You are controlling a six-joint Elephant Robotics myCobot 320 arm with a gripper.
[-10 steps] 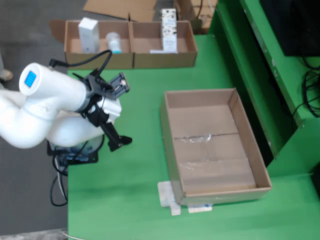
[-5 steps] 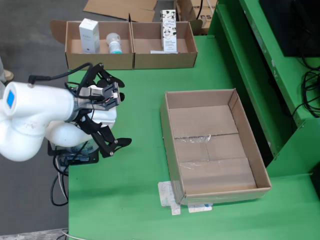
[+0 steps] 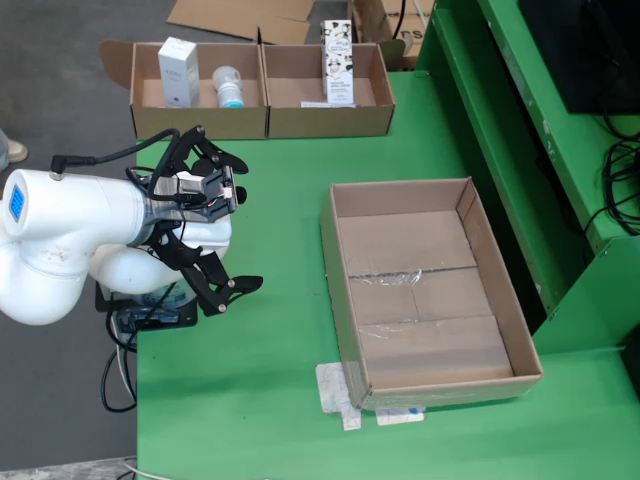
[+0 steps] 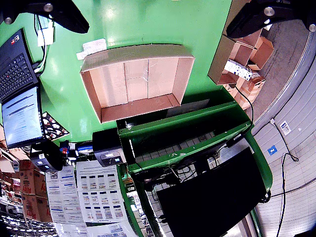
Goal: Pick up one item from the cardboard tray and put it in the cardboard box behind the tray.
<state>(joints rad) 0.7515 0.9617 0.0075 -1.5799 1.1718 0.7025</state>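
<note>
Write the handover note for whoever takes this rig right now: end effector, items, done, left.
End effector: open and empty, held over the left edge of the green table in the fixed view, fingers spread.
Large cardboard tray: nothing in it, only taped flaps on the floor.
Two small cardboard boxes at the table's far edge: the left box holds a white carton and a small bottle; the right box holds a tall printed carton.
Done: nothing being carried at the moment.
Left: no item shows in the tray to pick; check the supply before continuing.
</note>
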